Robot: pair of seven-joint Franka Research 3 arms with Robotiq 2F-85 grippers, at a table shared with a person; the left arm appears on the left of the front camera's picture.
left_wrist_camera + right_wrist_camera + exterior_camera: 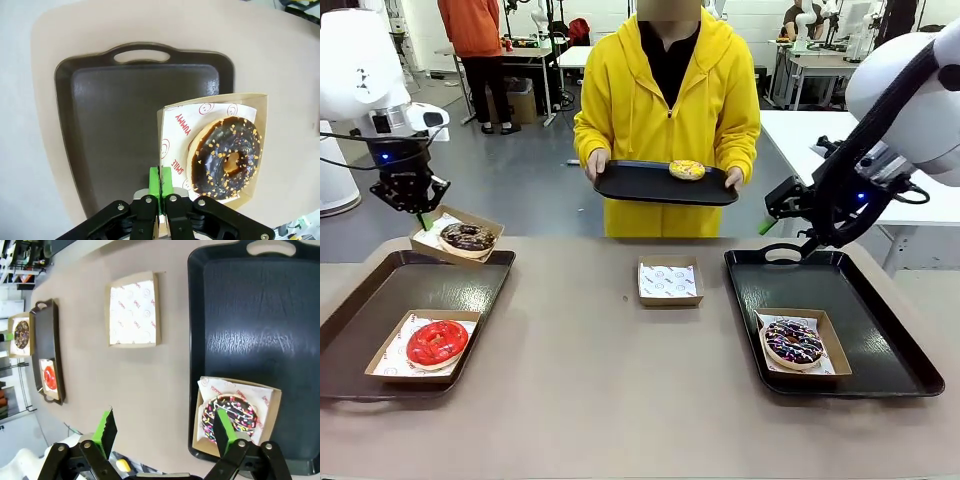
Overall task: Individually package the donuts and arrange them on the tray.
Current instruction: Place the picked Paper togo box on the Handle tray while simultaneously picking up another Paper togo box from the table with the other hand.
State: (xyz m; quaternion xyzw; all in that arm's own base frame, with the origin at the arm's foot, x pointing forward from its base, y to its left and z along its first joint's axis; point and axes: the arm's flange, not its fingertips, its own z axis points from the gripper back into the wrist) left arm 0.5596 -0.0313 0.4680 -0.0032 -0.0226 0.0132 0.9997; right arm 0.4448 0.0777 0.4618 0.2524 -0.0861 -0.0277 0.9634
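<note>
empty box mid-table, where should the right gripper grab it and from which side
Pinch one thin upright side wall of the empty box, one finger inside and one outside, coming down from above: it lies flat, open-topped, with only paper inside. The open right gripper looks nearest its right wall. The left gripper holds the chocolate donut's box by its edge likewise.

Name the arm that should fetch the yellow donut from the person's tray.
Right, likely: the right gripper is open and empty; the left gripper is shut on the chocolate donut's box.
</note>
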